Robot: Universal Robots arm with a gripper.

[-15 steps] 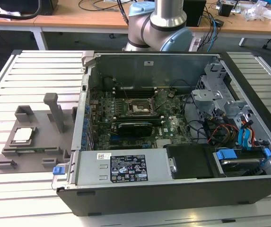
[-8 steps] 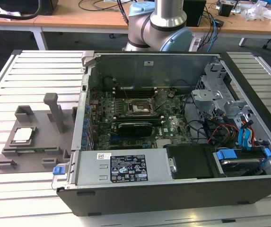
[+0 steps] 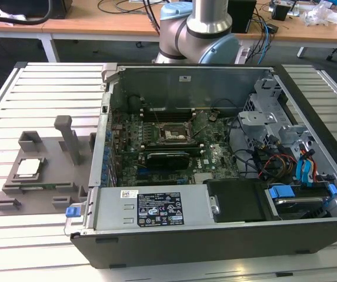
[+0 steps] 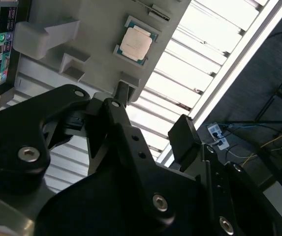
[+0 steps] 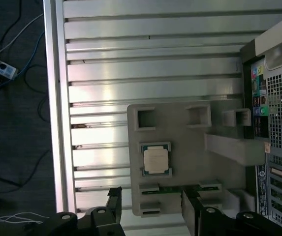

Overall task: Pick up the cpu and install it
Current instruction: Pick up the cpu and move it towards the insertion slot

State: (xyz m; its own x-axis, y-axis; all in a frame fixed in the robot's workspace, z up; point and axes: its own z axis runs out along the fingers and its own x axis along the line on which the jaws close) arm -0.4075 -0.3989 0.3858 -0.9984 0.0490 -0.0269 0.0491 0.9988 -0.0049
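First wrist view: tool (image 5: 151, 194) spread and empty, poised near the tray (image 5: 180, 128) edge. Cpu (image 5: 156, 160) lies flat in its pocket ahead of the tool, untouched and apart from it. Risk: an off-centre descent catches the pocket rim, tilting or scraping the cpu.

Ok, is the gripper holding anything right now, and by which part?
Nothing is held. The gripper is open and empty; the cpu lies on the grey fixture tray, apart from the gripper.
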